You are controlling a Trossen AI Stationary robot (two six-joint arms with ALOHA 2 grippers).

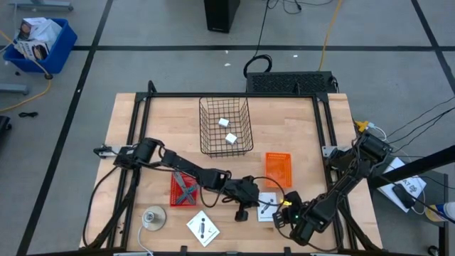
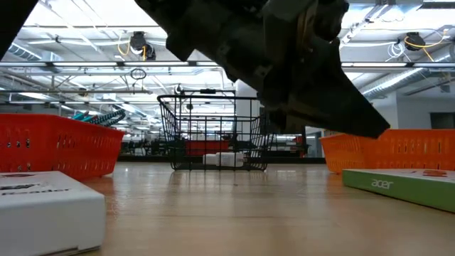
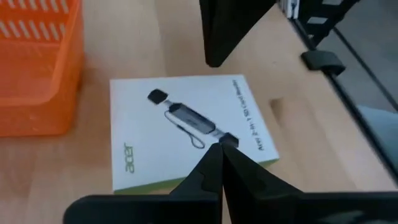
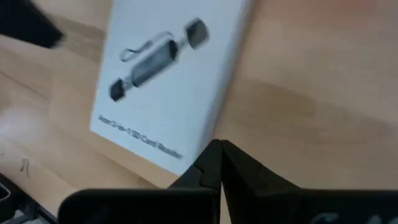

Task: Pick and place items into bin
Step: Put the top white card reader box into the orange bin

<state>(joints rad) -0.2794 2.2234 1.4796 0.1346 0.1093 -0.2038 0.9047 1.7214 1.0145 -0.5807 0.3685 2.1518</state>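
Note:
The wire bin point(image 1: 226, 126) stands at the table's far middle with two white cubes point(image 1: 227, 131) lying inside. A white Acer box point(image 1: 268, 207) point(image 3: 186, 130) point(image 4: 168, 81) lies flat near the table's near edge. My left gripper point(image 1: 247, 205) point(image 3: 221, 152) is shut and empty, just left of this box. My right gripper point(image 1: 284, 212) point(image 4: 219, 152) is also shut and empty, at the box's right side. In the low view one gripper point(image 2: 298, 85) hangs clear above the tabletop. A grey tool point(image 1: 186, 188) lies in a red tray. Another white box point(image 1: 202, 227) lies near the near edge.
An orange basket point(image 1: 279, 168) sits just beyond the Acer box, and the red tray point(image 1: 175, 192) lies under my left arm. A round grey disc point(image 1: 153, 218) rests at the near left. The metal frame rails point(image 1: 323, 135) border the table.

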